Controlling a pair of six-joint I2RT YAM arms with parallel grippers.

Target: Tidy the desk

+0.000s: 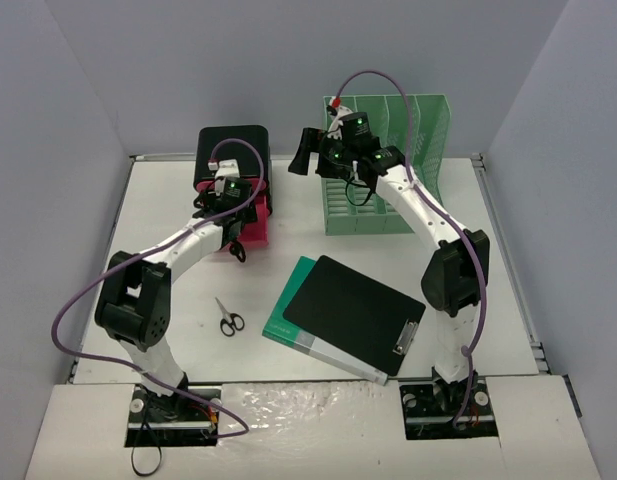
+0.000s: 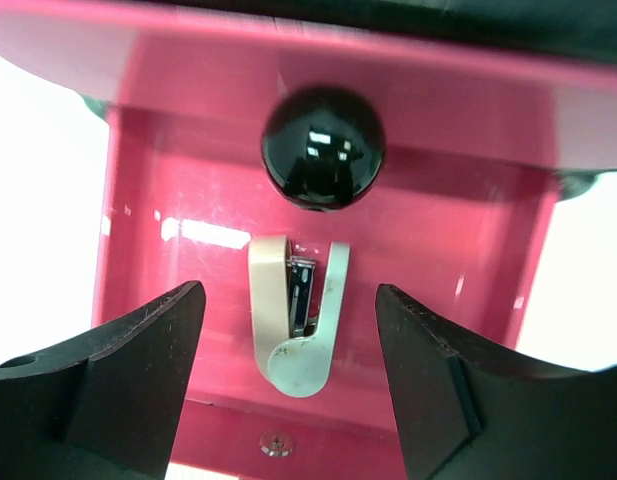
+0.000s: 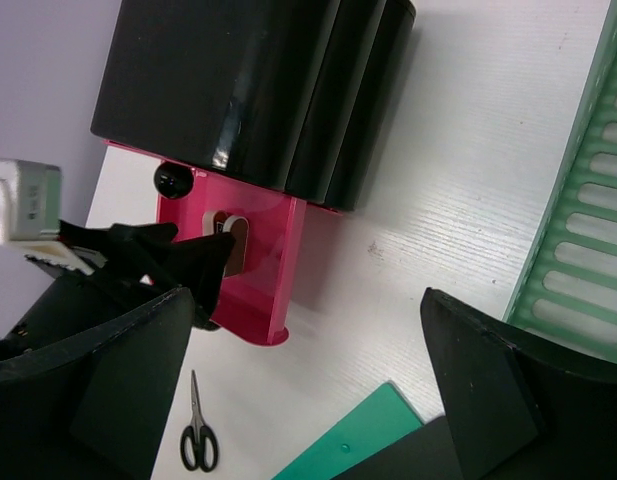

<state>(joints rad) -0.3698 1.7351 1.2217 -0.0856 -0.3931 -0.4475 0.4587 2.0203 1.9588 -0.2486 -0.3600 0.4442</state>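
I'm seeing a pink drawer (image 2: pixel 448 230) sticking out of a black box (image 1: pixel 231 150), holding a beige staple remover (image 2: pixel 300 362), with a black knob above. Scissors (image 1: pixel 228 317) lying apart. A black clipboard (image 1: pixel 353 310) is resting on a green folder (image 1: pixel 288 315), with a green file rack (image 1: pixel 428 125) standing behind.

desk (image 1: pixel 298 225): white
drawer (image 2: pixel 438 230): pink
knob (image 2: pixel 323 148): glossy black
staple remover (image 2: pixel 298 362): cream
file rack (image 1: pixel 428 125): mint green, slotted
clipboard (image 1: pixel 353 305): black
folder (image 1: pixel 288 315): teal
scissors (image 1: pixel 228 320): black handles

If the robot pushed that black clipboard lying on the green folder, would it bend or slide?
Probably slide, not bend: the black clipboard looks like a flat, rigid board. It rests on the green folder, whose smooth cover may let it skate off. Its metal clip likely makes that end heavier.
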